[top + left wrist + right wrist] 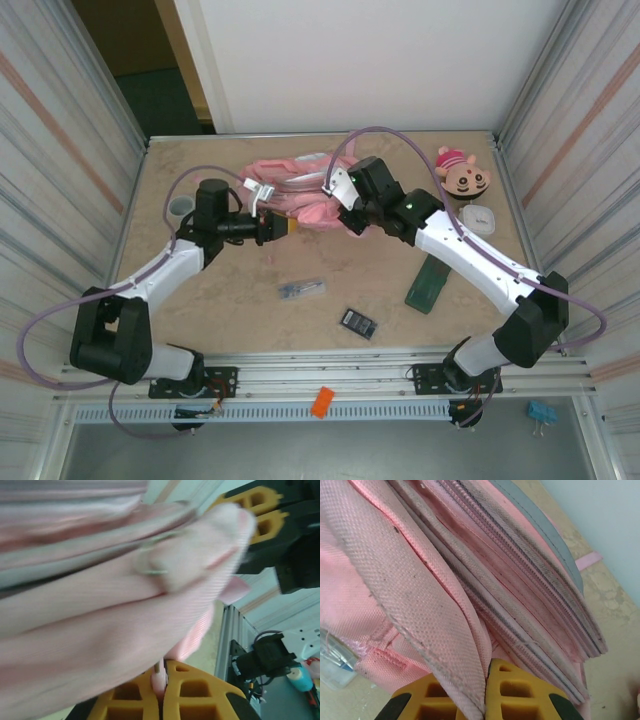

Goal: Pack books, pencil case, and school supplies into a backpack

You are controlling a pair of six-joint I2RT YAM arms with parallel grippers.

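The pink backpack [297,188] lies at the back middle of the table, held from both sides. My left gripper [284,228] is shut on a small pink zip pull [160,681] under the backpack's fabric [100,610]. My right gripper [347,216] is shut on a folded pink edge of the backpack [445,630], with zip rows beside it. The dark green pencil case [430,283] lies on the table under the right arm. The silvery-blue item [301,289] and the dark calculator [359,323] lie near the front middle. The books are out of view.
A pink-hatted doll head [463,172] and a small white object [478,216] sit at the back right. A grey cup [181,208] stands at the left behind my left arm. An orange piece [321,401] lies on the front rail.
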